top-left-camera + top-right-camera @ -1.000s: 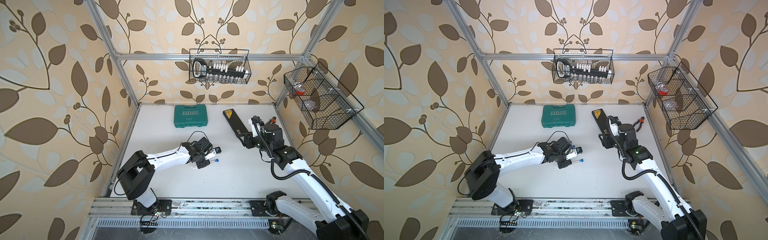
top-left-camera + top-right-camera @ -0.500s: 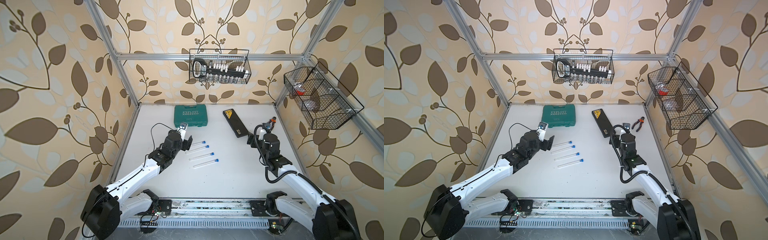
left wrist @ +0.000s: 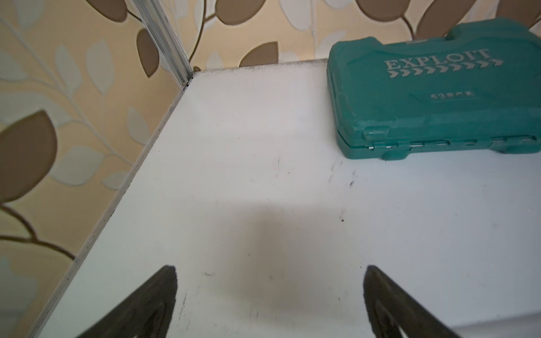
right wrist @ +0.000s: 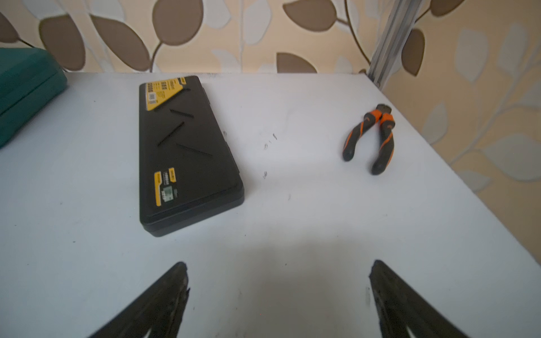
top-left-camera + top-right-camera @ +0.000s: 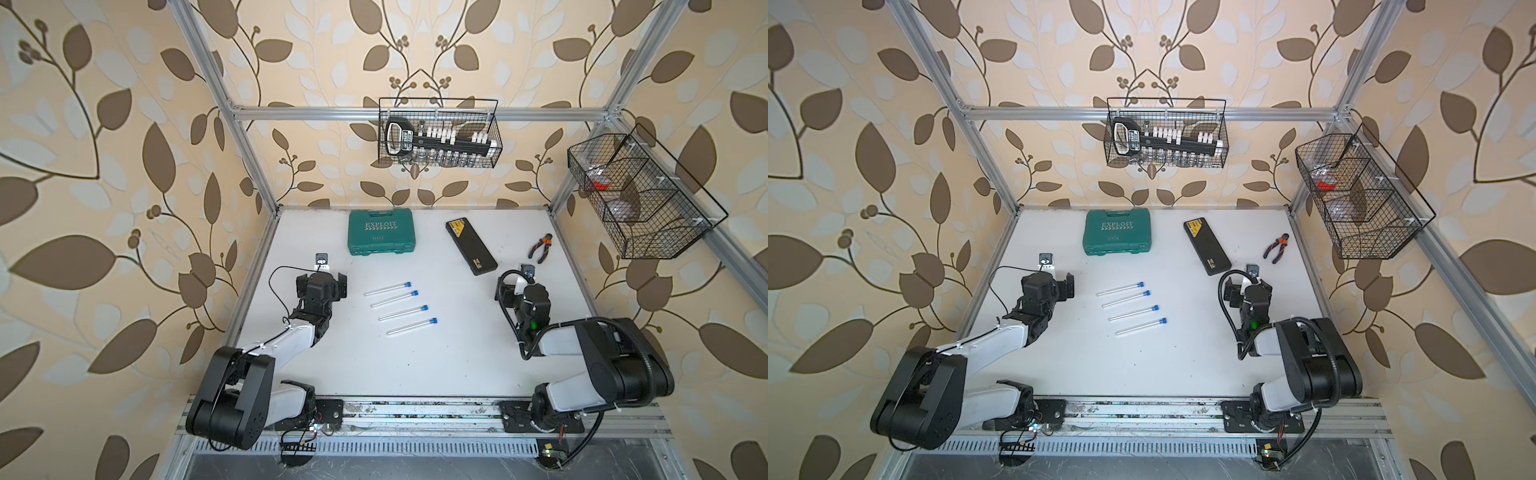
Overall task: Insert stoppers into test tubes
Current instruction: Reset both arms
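- Left gripper (image 3: 269, 270): jaws spread wide with nothing between them. Only the dark tips show in its wrist view, and the frame cuts off the rest. It sits by the table's (image 5: 415, 365) left edge, facing the far green case (image 3: 433, 96).
- Test tubes (image 5: 403, 313): four lie side by side mid-table, right of the left gripper and apart from it. Each has a blue stopper (image 5: 424, 308) at its right end (how deep it sits is too small to tell). The clear walls are faint against the white top, and bare table surrounds the row.
- Right gripper (image 4: 278, 263): jaws wide and empty, well right of the tubes. The black case (image 4: 187, 155) lies beyond it, and the pliers (image 4: 371, 137) lie near the right edge.
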Action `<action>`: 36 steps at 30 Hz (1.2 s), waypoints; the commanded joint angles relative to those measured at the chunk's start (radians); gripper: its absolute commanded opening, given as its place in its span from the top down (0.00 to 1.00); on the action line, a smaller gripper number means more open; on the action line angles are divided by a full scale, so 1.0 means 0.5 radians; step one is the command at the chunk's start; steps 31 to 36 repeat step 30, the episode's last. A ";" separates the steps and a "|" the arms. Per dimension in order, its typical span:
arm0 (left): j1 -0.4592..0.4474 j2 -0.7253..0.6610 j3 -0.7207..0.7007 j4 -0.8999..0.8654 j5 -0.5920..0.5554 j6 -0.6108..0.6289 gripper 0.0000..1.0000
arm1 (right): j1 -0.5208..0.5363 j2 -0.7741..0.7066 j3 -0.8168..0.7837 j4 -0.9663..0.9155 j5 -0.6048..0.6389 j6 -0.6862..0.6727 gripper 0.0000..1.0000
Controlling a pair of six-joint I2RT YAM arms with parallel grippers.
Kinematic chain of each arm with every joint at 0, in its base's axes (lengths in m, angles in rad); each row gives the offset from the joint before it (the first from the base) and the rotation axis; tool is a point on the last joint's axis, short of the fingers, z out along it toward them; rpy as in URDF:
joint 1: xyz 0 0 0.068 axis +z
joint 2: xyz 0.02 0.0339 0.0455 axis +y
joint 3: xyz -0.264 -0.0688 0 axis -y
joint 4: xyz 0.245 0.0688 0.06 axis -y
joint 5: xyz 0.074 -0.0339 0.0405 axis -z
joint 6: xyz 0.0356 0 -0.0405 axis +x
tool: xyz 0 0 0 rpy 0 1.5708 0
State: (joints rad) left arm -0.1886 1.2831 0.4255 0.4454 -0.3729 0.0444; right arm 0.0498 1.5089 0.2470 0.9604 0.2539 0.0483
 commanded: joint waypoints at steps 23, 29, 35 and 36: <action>0.214 0.433 -0.118 0.669 0.073 -0.199 0.01 | -0.060 -0.006 0.054 0.157 -0.003 0.087 0.00; 0.214 0.427 -0.121 0.671 0.073 -0.199 0.01 | -0.059 0.005 0.065 0.144 -0.003 0.082 0.00; 0.214 0.428 -0.121 0.674 0.071 -0.199 0.01 | -0.051 -0.006 0.055 0.155 0.004 0.078 0.00; 0.214 0.428 -0.121 0.674 0.071 -0.199 0.01 | -0.051 -0.006 0.055 0.155 0.004 0.078 0.00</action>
